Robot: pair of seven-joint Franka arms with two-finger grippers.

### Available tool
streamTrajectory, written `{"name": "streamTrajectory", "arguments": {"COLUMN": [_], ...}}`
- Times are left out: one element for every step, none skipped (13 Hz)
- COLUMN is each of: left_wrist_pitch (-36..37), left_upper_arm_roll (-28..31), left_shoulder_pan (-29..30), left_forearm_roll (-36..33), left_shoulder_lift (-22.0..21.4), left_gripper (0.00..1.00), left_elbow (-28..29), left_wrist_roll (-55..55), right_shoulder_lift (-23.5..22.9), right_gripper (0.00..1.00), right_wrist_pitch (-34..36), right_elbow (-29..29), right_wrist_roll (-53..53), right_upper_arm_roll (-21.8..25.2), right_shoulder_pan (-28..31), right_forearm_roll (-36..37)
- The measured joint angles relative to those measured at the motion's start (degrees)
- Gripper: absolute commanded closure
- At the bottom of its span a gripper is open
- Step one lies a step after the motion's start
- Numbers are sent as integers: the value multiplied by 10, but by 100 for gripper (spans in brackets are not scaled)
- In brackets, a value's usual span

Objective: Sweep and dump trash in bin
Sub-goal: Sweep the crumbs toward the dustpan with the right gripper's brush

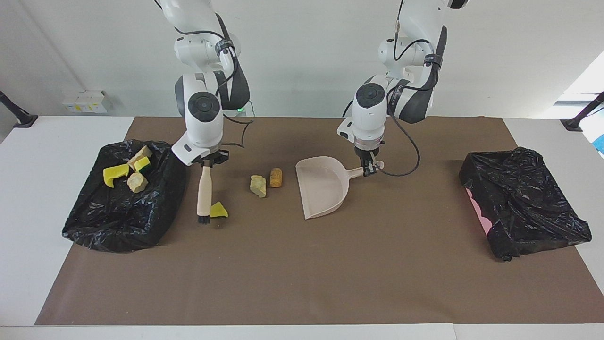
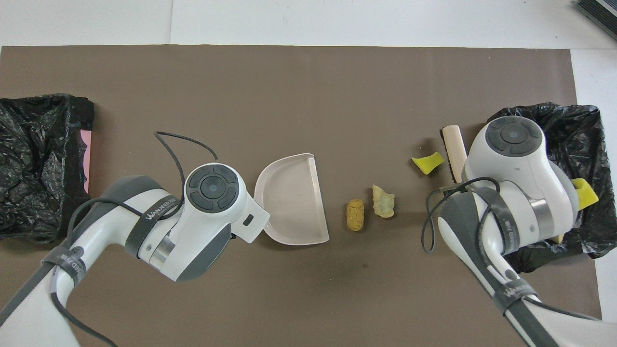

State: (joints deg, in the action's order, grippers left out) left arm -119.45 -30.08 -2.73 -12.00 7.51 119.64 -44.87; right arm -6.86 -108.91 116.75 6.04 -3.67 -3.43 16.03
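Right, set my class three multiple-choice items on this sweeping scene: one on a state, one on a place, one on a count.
1. The dustpan is: A gripped at its handle by the left tool; B lying free; C gripped at its rim.
2. The brush bristles are: A inside the dustpan; B beside the yellow wedge; C pointing upward.
3. Scraps loose on the mat: A one; B five; C three.
Answers: 1 A, the tool is shut on the handle. 2 B, the bristles point down by the wedge. 3 C, the wedge, the beige chunk and the orange-brown cylinder.
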Motion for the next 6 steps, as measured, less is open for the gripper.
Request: {"name": "streamTrajectory", "arguments": {"left_wrist_pitch": [0, 0, 0, 0, 0, 0], "left_upper_arm_roll": [-1, -2, -4, -5, -5, -6], "left_shoulder_pan": [0, 0, -1, -1, -2, -3], "left_forearm_roll": [0, 0, 0, 0, 0, 0], "left_shoulder_lift": [-1, -2, -3, -5, -7, -9], "left_gripper": [68, 54, 51, 47, 45, 45], "left_elbow": [1, 2, 5, 9, 12, 16], "left_wrist_roll": [3, 5, 7, 8, 8, 9], "right_shoulder_lift": [-7, -11, -13, -13, -13, -13], "right_gripper": [100, 100, 100, 100, 100, 100], "right_wrist_pitch": [-6, -10, -17, -21, -26, -34], "right_elbow": [2, 5, 12, 22, 31, 41], "right_wrist_roll": [-20, -33, -41, -42, -42, -42], "right_upper_arm_roll": [0, 0, 0, -1, -4, -6], "right_shoulder_pan": [12, 17, 17, 15, 14, 12], "right_forearm_roll": [2, 2, 2, 2, 1, -3]}}
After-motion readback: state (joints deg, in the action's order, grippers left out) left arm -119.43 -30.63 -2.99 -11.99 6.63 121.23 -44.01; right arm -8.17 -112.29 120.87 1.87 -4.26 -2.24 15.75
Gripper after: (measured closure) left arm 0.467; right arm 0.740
